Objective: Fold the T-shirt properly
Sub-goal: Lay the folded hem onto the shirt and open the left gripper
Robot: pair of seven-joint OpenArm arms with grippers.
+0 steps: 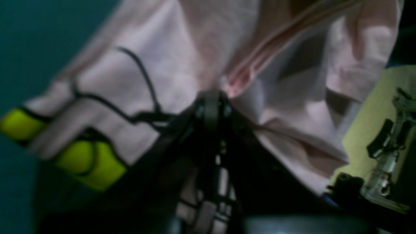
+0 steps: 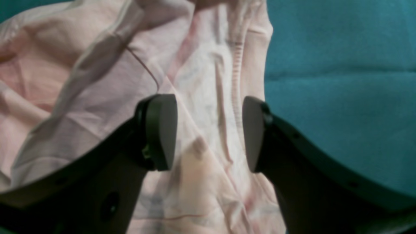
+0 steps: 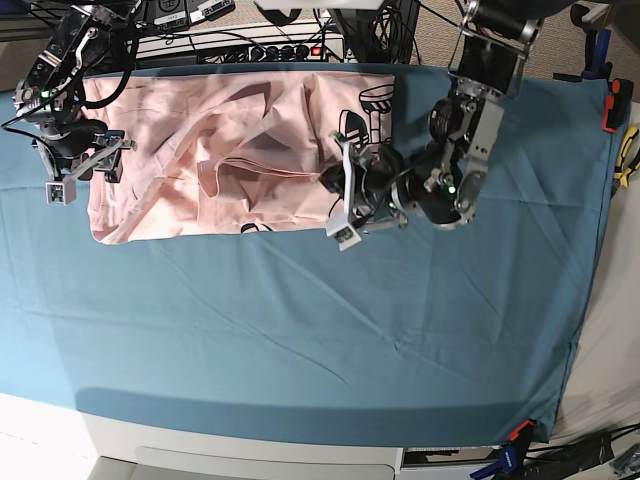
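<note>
The pale pink T-shirt (image 3: pixel 200 130) lies crumpled on the far left part of the table, with a black-outlined print near its right end. My left gripper (image 3: pixel 333 190) sits at the shirt's right edge. In the left wrist view this gripper (image 1: pixel 212 100) is shut on a bunched fold of the T-shirt (image 1: pixel 182 65), beside black and yellow print. My right gripper (image 3: pixel 85 165) hovers over the shirt's left end. Seen from the right wrist, it (image 2: pixel 209 133) stands open, both pads (image 2: pixel 162 130) astride a wrinkled seam of the T-shirt (image 2: pixel 81 97).
A teal table cloth (image 3: pixel 300 320) covers the whole table. A power strip (image 3: pixel 240 45) and cables run along the back edge. An orange clamp (image 3: pixel 610 105) holds the cloth at the right edge, another clamp (image 3: pixel 515 432) at the front right corner.
</note>
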